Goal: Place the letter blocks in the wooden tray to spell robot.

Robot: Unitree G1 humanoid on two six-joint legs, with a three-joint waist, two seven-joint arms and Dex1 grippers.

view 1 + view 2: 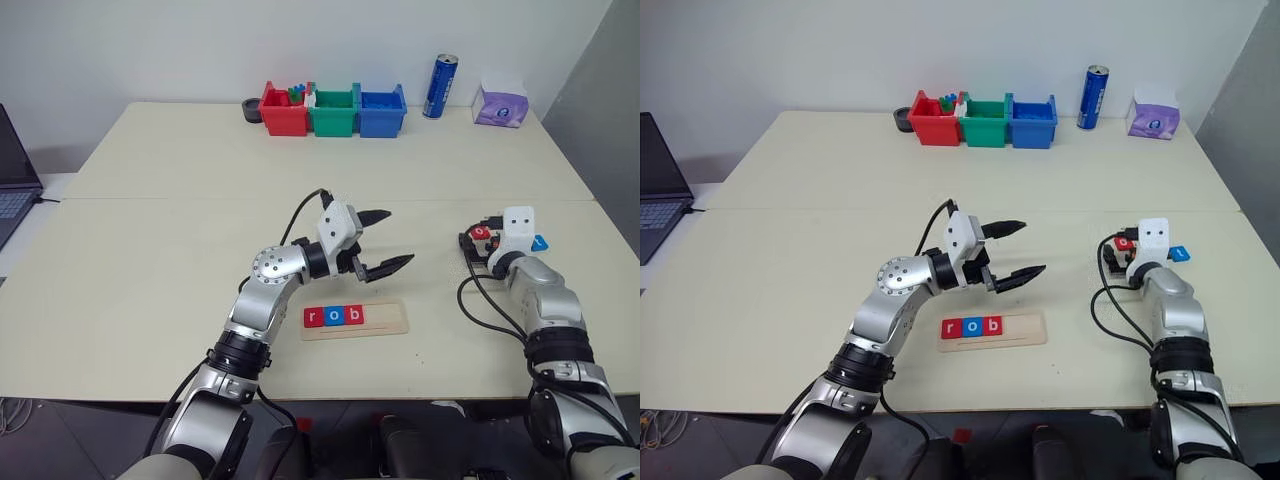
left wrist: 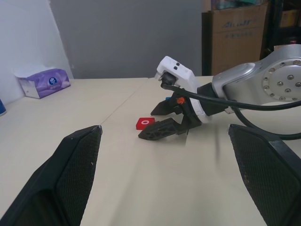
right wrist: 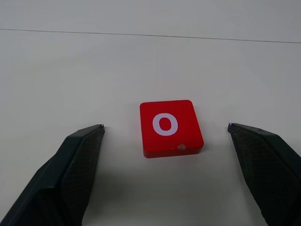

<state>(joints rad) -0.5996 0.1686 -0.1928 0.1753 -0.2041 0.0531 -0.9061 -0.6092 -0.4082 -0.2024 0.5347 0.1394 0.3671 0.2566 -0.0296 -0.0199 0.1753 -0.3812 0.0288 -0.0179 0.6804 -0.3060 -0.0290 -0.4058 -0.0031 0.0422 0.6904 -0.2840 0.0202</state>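
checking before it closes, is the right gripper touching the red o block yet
Apart. The right wrist view shows bare table on both sides between the red o block and the right gripper fingers.

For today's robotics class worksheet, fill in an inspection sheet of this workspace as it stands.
Surface: pale table, seam across it.
Job's things: wooden tray holds r, o, b; red o block and blue block lie loose by the right arm.
Clutter: three bins, blue can, tissue pack.
End effectors: left end effector open above the tray; right end effector open around the o block.
Cables: black cables at right wrist.
Surroundings: laptop, white wall.
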